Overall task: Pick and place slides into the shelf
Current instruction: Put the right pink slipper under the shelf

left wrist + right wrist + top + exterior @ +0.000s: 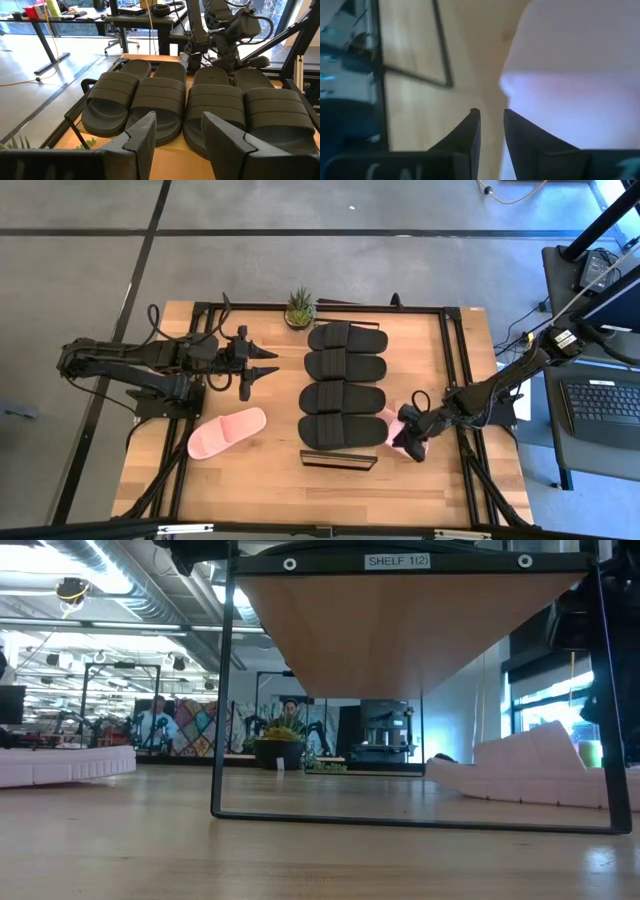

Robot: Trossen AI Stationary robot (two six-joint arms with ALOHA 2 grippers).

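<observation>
Several black slides (345, 385) lie side by side on top of the shelf (338, 460) in the table's middle; the left wrist view shows them (160, 95) from the side. One pink slide (227, 430) lies sole-down on the table left of the shelf. A second pink slide (390, 418) lies right of the shelf. My right gripper (408, 442) slants down over it, narrowly open, with bare wood in the gap (491, 120) and the slide (570, 65) right beside one finger. My left gripper (265, 370) hangs open, left of the shelf. My right gripper stands at the pink slide's edge (507, 87), slanting down from the table's right side. Nothing lies between its fingers. One finger (525, 130) is hard by the slide, and I cannot tell whether it touches.
A small potted plant (299, 308) stands at the table's far edge behind the shelf. The low view looks under the shelf's plank (400, 630) through its thin black frame (222, 690). Black rails (465, 370) run along the table's sides.
</observation>
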